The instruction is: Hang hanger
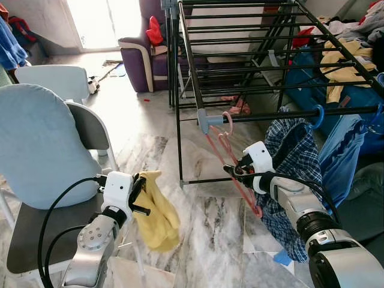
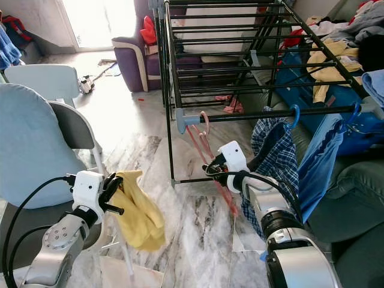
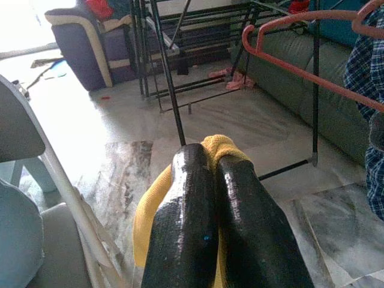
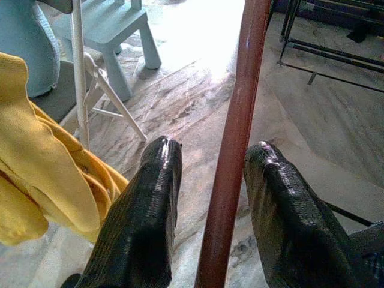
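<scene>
A pink hanger (image 1: 225, 144) hangs by its hook from the front bar of the black drying rack (image 1: 282, 115), next to the grey corner joint. My right gripper (image 1: 233, 172) is at the hanger's sloping arm. In the right wrist view its two fingers (image 4: 156, 198) stand open with the pink hanger arm (image 4: 237, 120) running between them. My left gripper (image 1: 139, 186) is low at the left, in front of the chair, shut on a yellow cloth (image 1: 157, 216) that hangs down from it. The yellow cloth (image 3: 222, 144) bulges past the closed fingertips.
A pale blue chair (image 1: 36, 150) stands close at the left. A plaid shirt (image 1: 297, 162) and a blue garment (image 1: 345, 150) hang from the same bar on the right. Beyond them is a sofa piled with clothes, and a purple armchair (image 1: 141, 60) stands behind.
</scene>
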Available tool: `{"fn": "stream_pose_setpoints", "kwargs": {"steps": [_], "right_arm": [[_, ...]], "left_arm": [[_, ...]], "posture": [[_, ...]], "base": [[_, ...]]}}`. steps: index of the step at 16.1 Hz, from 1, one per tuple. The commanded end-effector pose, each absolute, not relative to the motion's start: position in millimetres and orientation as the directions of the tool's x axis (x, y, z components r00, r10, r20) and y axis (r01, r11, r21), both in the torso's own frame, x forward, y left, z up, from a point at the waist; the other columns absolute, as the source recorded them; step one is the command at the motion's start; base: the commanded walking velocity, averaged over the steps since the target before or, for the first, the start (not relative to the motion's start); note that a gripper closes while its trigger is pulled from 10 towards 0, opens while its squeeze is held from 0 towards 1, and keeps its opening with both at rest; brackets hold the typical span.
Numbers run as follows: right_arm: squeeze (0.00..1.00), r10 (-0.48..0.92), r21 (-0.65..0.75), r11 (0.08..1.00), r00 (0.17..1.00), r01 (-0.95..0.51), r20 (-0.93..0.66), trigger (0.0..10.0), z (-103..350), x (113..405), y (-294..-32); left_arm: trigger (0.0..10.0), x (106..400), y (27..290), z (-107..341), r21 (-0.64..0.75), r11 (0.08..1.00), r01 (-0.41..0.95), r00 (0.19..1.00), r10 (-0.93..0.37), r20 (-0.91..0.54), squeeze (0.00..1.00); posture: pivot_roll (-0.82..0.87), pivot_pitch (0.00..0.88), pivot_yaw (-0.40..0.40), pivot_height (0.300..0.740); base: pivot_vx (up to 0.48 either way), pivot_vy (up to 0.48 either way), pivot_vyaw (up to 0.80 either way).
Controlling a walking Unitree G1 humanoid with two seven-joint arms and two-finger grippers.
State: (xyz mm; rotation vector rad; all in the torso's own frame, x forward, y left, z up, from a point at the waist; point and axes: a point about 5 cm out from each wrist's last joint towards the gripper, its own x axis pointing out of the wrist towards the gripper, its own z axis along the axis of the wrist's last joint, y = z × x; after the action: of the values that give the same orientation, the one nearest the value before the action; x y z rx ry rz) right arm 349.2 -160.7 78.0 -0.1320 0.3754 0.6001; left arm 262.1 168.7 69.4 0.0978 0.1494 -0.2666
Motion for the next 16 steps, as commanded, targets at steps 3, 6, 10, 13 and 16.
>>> {"fn": "stream_pose_setpoints", "kwargs": {"steps": [3, 6, 10, 13, 16], "right_arm": [[0.0, 0.522, -0.008, 0.824, 0.764, -0.567, -0.378, 0.0, 77, 349, -163], [0.0, 0.515, 0.0, 0.83, 0.766, -0.557, -0.385, 0.0, 72, 345, -166], [0.0, 0.516, 0.037, 0.836, 0.763, -0.547, -0.39, 0.0, 63, 338, -165], [0.0, 0.52, 0.055, 0.838, 0.762, -0.543, -0.386, 0.0, 58, 334, -164], [0.0, 0.481, 0.041, 0.865, 0.803, -0.5, -0.351, 0.0, 64, 336, -170]], "left_arm": [[10.0, 264, 168, 73, 0.091, 0.957, 0.276, 0.955, -0.262, -0.142, 0.0], [10.0, 265, 169, 73, 0.098, 0.956, 0.277, 0.954, -0.262, -0.146, 0.0], [10.0, 266, 172, 72, 0.114, 0.951, 0.286, 0.951, -0.267, -0.157, 0.0], [10.0, 267, 170, 72, 0.118, 0.951, 0.286, 0.951, -0.266, -0.157, 0.0], [10.0, 267, 168, 71, 0.12, 0.95, 0.289, 0.95, -0.269, -0.16, 0.0]], "posture": [[-0.07, 0.021, -0.018, 0.74], [-0.07, 0.032, -0.018, 0.74], [-0.07, 0.014, -0.012, 0.74], [-0.07, 0.008, -0.008, 0.74], [-0.08, 0.0, -0.009, 0.74]], "base": [[0.0, 0.0, 0.0], [0.0, 0.0, 0.0], [0.0, 0.0, 0.0], [0.0, 0.0, 0.0], [0.0, 0.0, 0.0]]}}
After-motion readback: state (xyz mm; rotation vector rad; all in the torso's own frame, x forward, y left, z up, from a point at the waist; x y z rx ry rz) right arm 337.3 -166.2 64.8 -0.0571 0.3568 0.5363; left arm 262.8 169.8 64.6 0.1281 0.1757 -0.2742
